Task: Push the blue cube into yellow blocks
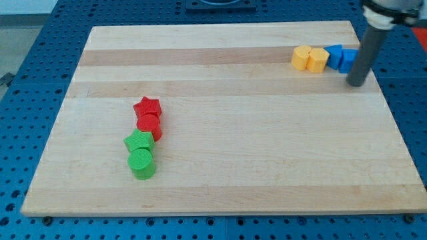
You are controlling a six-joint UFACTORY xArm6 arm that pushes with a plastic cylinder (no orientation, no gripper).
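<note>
Tip: my tip (357, 83) sat near the view's top right corner of the tabletop, at the lower end of a straight dark rod that came down from the view's top edge.
Gripper: none fitted, just the rod; nothing held, nothing to open or shut.
Tip vs blue: tip was just to the view's right of the blue blocks & slightly lower; the rod overlapped the right edge of the nearest one, contact can't be told.
Blue cube: blue cube (347, 60) was next to the rod, partly hidden by it.
2nd blue: second blue block (334, 55) touched the cube on the view's left; shape unclear.
Yellow: right yellow block (317, 59) touched the second blue block; left yellow block (301, 57) sat against it. All four made one tight row w/ blue on the right.
Red: red star (147, 107) and red block (149, 124) were stacked close together at centre-left, well apart from the tip.
Green: green block (139, 141) sat just below the reds, green cylinder (142, 163) below that, both touching in a short column.
Tabletop: light wooden tabletop (253, 153) w/ blue perforated base (40, 40) around it.
</note>
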